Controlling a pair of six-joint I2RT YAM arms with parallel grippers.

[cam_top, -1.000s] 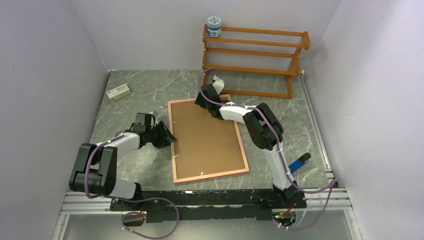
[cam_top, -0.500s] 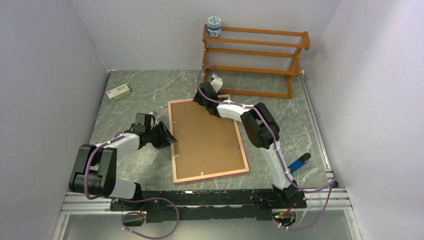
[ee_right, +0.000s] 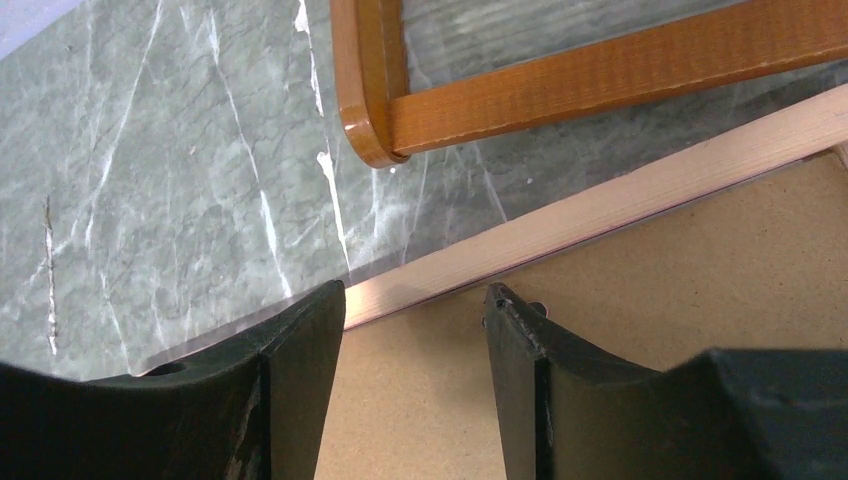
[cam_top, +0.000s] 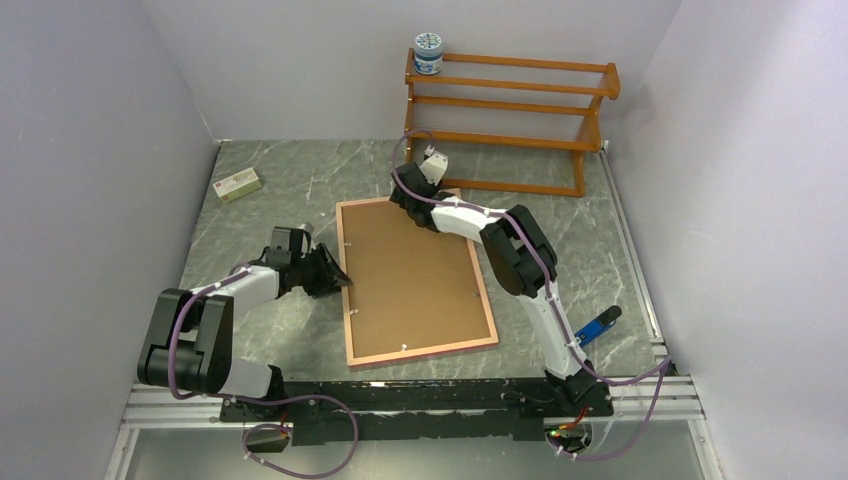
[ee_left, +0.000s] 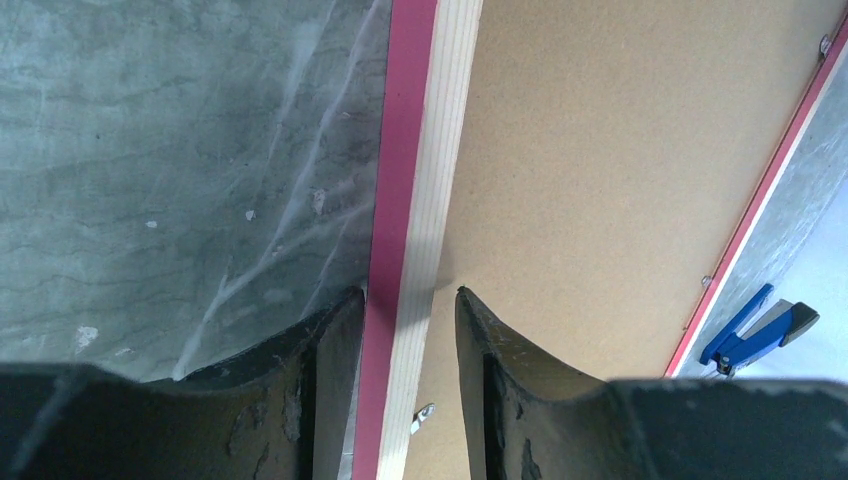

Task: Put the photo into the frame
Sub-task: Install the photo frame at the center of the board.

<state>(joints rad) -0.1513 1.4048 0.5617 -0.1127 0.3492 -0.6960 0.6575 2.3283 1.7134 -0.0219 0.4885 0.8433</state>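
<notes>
Both my sets of fingers astride the rails of the frame, which lies back-up.

The frame (cam_top: 420, 352) lies flat on the bench (cam_top: 280, 190) with its pale wood back and its brown fibreboard backing panel (cam_top: 410, 275) upward. My left fingers (cam_top: 339, 279) are half-spread over its left long rail, which runs straight ahead between them: the outer finger is against the pink edge and the inner one just clear of the wood. My right fingers (cam_top: 402, 205) are spread a little wider over the far short rail, which crosses slantwise between them, with the wooden rack (cam_top: 500, 103) just beyond. Neither pair looks clamped. I cannot see the photo; if it is in, it lies beneath the panel. I judge my left fingers the better placed, square to the long axis.
</notes>
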